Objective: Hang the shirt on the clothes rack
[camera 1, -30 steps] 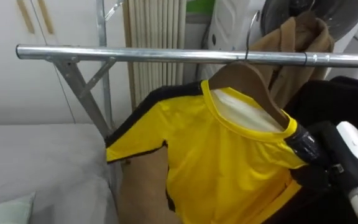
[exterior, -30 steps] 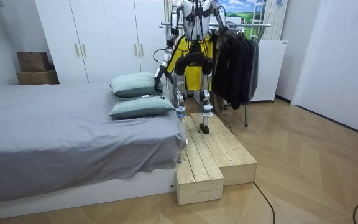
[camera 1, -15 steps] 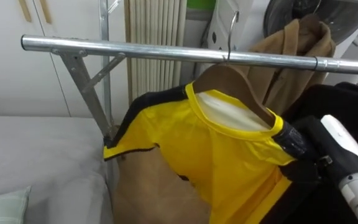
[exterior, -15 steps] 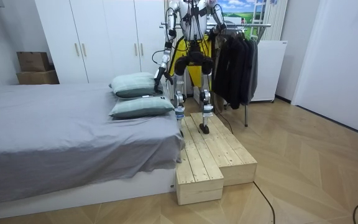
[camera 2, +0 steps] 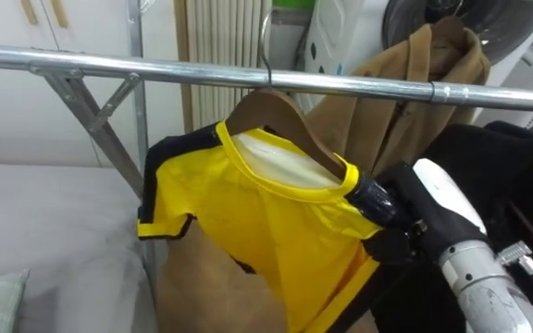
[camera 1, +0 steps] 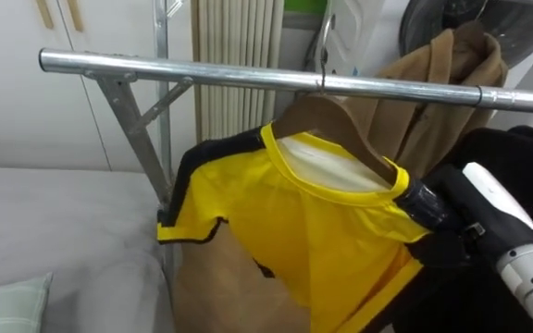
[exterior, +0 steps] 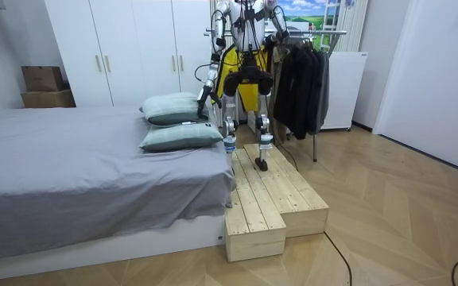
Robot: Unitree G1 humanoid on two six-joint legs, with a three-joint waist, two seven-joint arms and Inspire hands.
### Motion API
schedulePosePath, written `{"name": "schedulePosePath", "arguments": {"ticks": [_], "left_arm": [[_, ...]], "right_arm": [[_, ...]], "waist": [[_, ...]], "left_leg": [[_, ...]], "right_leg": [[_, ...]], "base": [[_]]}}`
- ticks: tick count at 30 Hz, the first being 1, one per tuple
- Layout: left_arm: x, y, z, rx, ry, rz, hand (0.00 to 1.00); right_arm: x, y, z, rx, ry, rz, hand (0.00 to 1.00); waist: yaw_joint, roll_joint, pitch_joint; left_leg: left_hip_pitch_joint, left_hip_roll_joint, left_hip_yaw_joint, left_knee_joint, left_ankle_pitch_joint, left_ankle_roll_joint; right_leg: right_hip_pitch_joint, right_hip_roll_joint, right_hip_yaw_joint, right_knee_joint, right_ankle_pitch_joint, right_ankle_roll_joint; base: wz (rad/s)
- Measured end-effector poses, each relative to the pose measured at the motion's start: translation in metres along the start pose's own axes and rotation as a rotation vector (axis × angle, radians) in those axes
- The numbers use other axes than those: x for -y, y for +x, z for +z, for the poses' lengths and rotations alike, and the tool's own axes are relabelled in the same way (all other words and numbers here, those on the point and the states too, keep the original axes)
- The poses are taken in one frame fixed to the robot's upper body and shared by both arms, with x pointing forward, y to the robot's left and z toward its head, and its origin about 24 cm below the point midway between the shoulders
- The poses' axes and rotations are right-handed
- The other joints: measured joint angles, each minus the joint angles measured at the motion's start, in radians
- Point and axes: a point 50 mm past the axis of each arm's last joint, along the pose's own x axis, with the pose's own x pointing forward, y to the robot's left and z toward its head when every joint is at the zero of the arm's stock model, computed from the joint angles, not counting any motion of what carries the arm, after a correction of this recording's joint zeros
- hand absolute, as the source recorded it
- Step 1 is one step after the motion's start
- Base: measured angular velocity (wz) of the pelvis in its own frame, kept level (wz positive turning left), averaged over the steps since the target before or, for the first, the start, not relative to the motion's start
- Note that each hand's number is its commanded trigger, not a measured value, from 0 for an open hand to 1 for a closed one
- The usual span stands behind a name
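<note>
**Yellow shirt held up at the rail, shoulder gripped from the right**

In the room view, the robot is seen standing on a wooden platform [exterior: 273, 199] beside the bed [exterior: 70, 167], facing a clothes rack. The left robot hand [exterior: 202, 95] is lowered at the body's side, near the pillows; it is open.

In the eye views, grey bedding is seen at 8 o'clock, with a pillow [camera 1: 7, 305] in the corner. A metal rail [camera 1: 202, 74] is run across at 12 o'clock, propped by a slanted brace [camera 1: 132, 116] at 10 o'clock. The yellow shirt [camera 1: 313, 231], trimmed in black, is carried on a wooden hanger [camera 1: 313, 116] whose hook [camera 1: 322, 55] sticks up past the rail, not yet set over it. The shirt is tilted, its 3 o'clock shoulder lower. A tan coat [camera 1: 433, 102] is hung just behind, at 1 o'clock.

That lower shoulder is pinched by the right robot hand [camera 1: 470, 227], its thumb laid on top and its fingers curled beneath. Dark clothes [camera 1: 526, 157] are hung at 3 o'clock.
</note>
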Motion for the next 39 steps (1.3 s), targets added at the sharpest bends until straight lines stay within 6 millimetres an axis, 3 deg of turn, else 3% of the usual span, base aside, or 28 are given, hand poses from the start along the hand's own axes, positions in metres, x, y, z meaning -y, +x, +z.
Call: {"name": "schedulePosePath", "arguments": {"ticks": [5,18,23,39], "left_arm": [[-0.004,0.000,0.003,0.011,-0.004,0.011,0.00],[-0.009,0.000,0.009,0.042,0.019,0.027,0.00],[-0.012,0.000,0.011,0.049,0.022,0.019,0.00],[-0.015,-0.001,0.018,0.086,0.022,0.030,0.00]], "right_arm": [[-0.003,0.007,-0.005,-0.004,0.078,0.046,1.00],[-0.012,0.029,-0.024,-0.063,0.263,0.168,1.00],[-0.012,0.050,-0.026,-0.085,0.321,0.192,1.00],[-0.021,0.059,-0.049,-0.169,0.508,0.272,1.00]], "waist": [[0.001,-0.001,-0.0003],[0.042,-0.010,-0.0010],[0.063,-0.018,-0.0009],[0.107,-0.018,-0.0027]], "left_leg": [[0.003,0.001,-0.034,0.005,0.000,-0.001],[0.013,0.001,-0.044,0.006,0.002,-0.002],[0.018,0.000,-0.047,0.010,0.002,-0.002],[0.010,-0.001,-0.061,0.007,0.002,-0.002]], "right_leg": [[0.022,-0.003,-0.030,-0.018,0.001,-0.001],[0.035,-0.003,-0.035,-0.018,0.002,-0.003],[0.039,-0.003,-0.033,-0.017,0.002,-0.003],[0.038,-0.005,-0.058,-0.017,0.003,-0.004]], "base": [[0.17],[0.01],[0.00],[0.02]]}}
